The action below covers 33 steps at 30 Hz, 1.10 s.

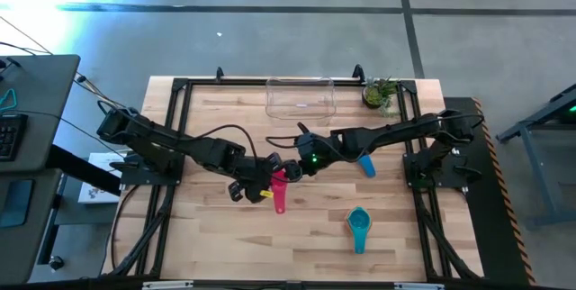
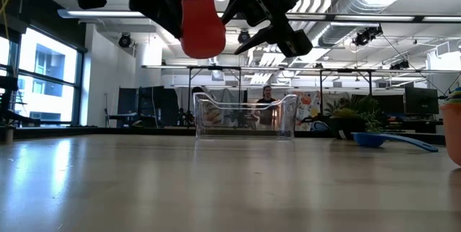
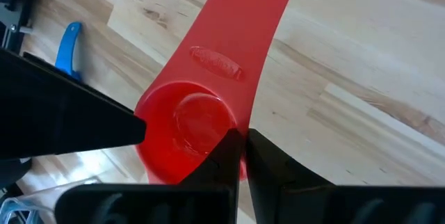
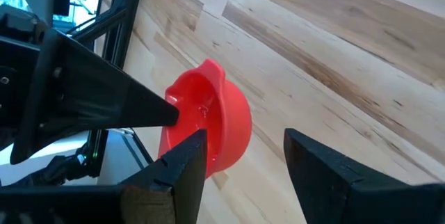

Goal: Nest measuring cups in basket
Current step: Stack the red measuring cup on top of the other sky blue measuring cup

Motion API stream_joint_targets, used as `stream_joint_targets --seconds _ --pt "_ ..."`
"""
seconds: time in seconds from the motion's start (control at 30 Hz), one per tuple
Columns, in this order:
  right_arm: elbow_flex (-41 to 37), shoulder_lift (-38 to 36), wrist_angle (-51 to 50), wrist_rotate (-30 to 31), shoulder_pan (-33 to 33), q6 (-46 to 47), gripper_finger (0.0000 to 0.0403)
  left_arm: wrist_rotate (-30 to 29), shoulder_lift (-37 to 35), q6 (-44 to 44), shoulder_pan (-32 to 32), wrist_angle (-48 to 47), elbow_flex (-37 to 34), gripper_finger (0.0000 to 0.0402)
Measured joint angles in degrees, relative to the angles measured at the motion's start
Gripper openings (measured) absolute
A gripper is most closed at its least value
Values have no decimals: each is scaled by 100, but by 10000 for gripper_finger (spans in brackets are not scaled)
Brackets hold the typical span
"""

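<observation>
The red measuring cup [image 1: 278, 186] is held above the middle of the wooden table [image 1: 225, 236], lifted clear of the surface. The left gripper [image 1: 266, 182] is clamped on the rim of its bowl. The right gripper [image 1: 293, 171] is placed just beside the bowl with its fingers apart, one finger close to the rim. The clear basket [image 1: 301, 97] stands at the far edge. A blue cup [image 1: 365, 165] and a teal cup [image 1: 359, 226] lie on the table, well apart from the basket.

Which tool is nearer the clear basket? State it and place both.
Right. The right tool is over mid-table, straight out from the basket. The left tool, shut on the red cup, is farther from it, toward the left arm's side.
</observation>
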Motion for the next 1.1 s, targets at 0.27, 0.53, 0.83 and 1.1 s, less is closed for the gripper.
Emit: stream_joint_targets --seconds 0.27,0.53,0.83,1.1 --pt "0 0 20 70 0 158 183 -73 0 -99 0 -9 2 7" --pt "0 0 148 84 0 254 183 -107 0 -178 -2 4 2 7" --pt "0 0 203 9 0 147 183 -122 0 -115 -2 42 4 7" --pt "0 0 205 64 0 -23 183 -120 0 -80 -6 54 4 7"
